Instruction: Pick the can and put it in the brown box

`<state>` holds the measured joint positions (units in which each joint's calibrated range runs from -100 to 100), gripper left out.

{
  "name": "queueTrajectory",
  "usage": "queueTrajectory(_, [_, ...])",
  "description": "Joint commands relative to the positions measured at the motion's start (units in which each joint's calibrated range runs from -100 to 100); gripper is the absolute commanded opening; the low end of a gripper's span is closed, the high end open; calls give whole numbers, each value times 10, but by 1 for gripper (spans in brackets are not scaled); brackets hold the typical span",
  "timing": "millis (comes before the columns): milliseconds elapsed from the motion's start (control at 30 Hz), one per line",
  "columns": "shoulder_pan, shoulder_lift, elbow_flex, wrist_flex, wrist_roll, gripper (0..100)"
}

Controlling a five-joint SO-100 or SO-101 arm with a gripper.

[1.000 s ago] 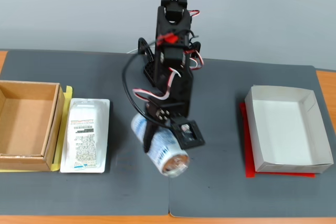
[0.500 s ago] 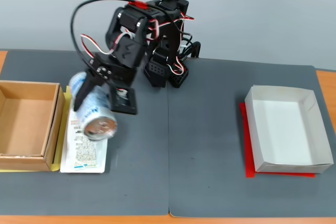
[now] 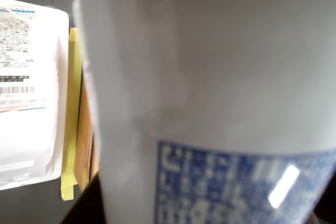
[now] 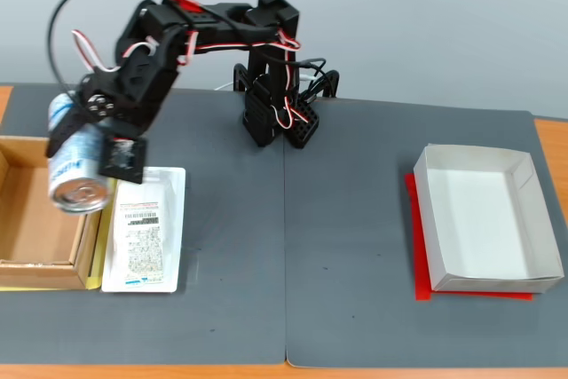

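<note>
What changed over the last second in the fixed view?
The arm swung left in the fixed view, carrying the white-and-blue drink can in its gripper from mid-mat to over the brown cardboard box. Grip unchanged. The blister pack and white paper box stayed put.

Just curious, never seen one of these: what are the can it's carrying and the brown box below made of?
The can, held in the tool, looks like thin metal: its end is shiny silver, its side glossy white with blue print. The brown box looks like plain matte cardboard, with raw, unprinted walls.
</note>
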<state>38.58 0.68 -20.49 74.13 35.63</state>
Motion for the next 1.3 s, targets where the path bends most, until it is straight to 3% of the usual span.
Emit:
queueTrajectory(0, [15,73,-106,-8,3,8])
queueTrajectory(333, [45,198,-239,-8,18,10])
queueTrajectory(567, [59,220,-241,-8,22,33])
queueTrajectory(967, [51,211,-233,3,14,34])
queueTrajectory(1067, [50,196,-232,4,-1,30])
queueTrajectory(1167, [30,160,-212,4,-27,13])
queueTrajectory(1267, [11,122,-186,3,-56,4])
